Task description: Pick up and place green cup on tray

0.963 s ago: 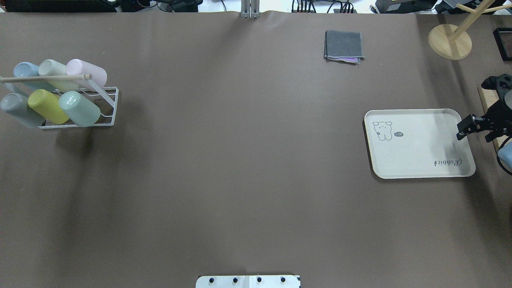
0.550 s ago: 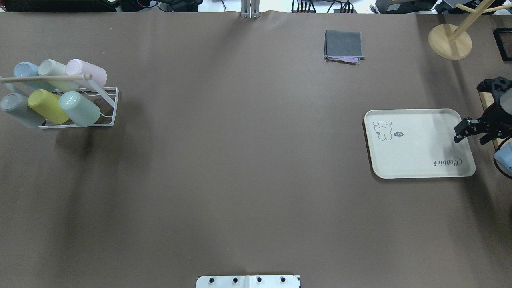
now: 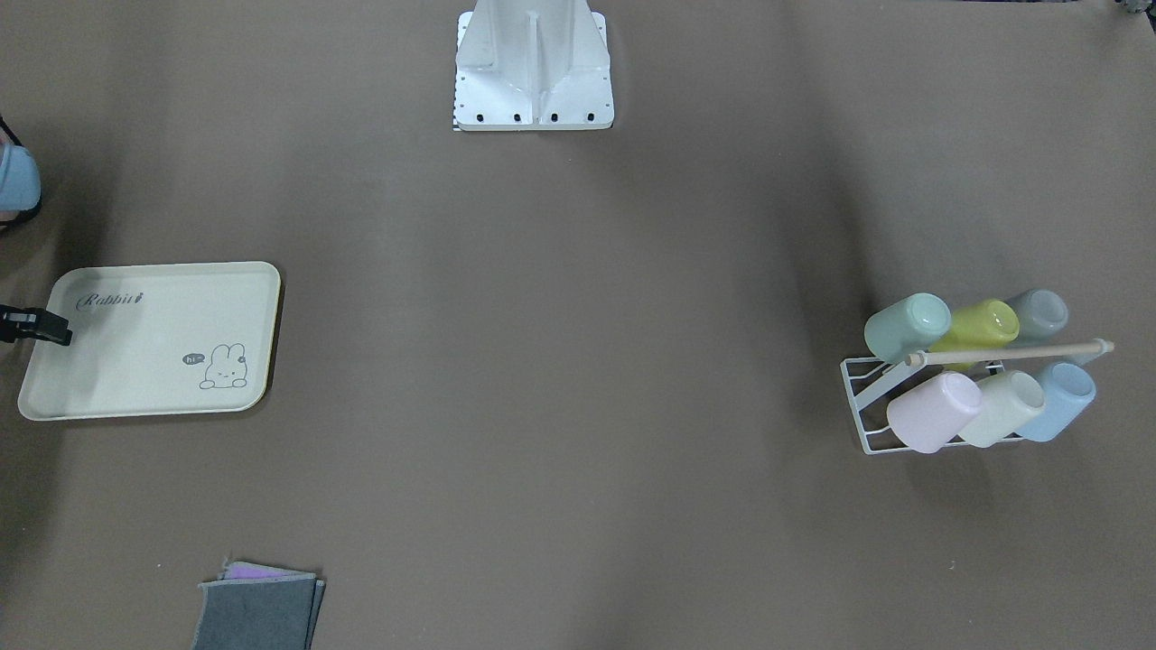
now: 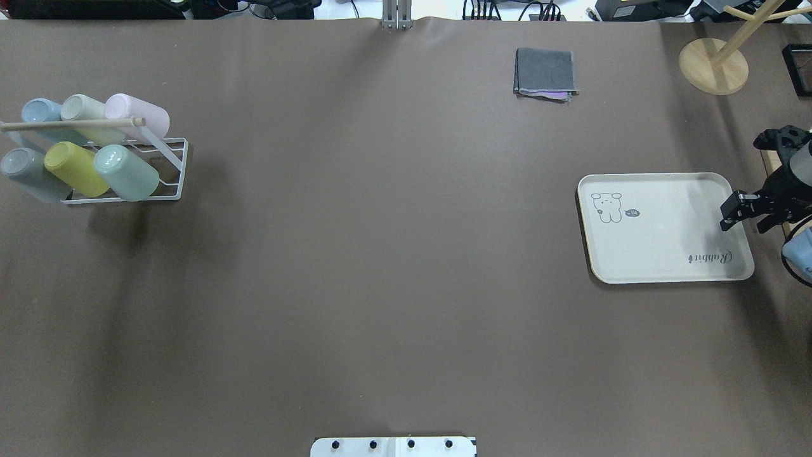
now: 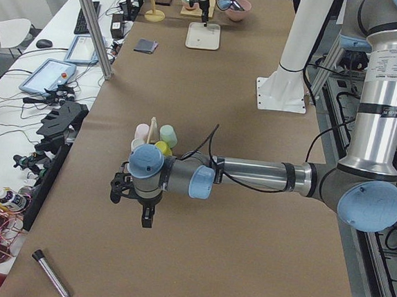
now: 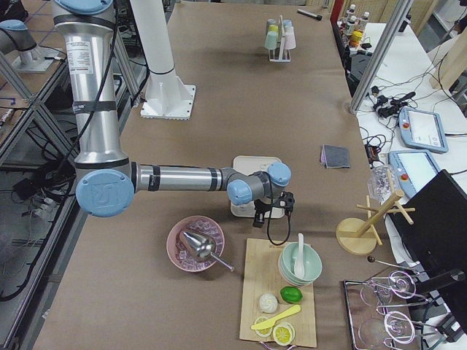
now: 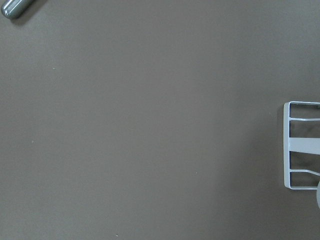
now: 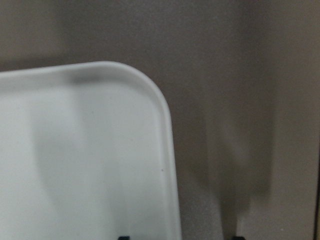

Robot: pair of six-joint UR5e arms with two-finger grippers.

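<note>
Green cup [image 4: 127, 172]: lying in rack [image 4: 184, 168], desk's left end, well apart from tray [image 4: 666, 254]. Right fingers [image 4: 734, 203]: spread, over tray edge. Left fingers [image 5: 146, 219]: I cannot tell. I would close on cup's wall, clearing yellow cup [image 4: 76, 168].

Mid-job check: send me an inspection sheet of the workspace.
Surface: brown mat, no spills seen.
Job's things: green cup tilted on the wire rack, untouched; tray holds nothing.
Clutter: five other cups on the rack; folded grey cloth; wooden stand.
Grippers: right tool open over the tray's edge; left tool above the mat near the rack, state I cannot tell.
Cables: one cable loops at the right wrist.
Surroundings: pink bowl and cutting board beyond the tray.
</note>
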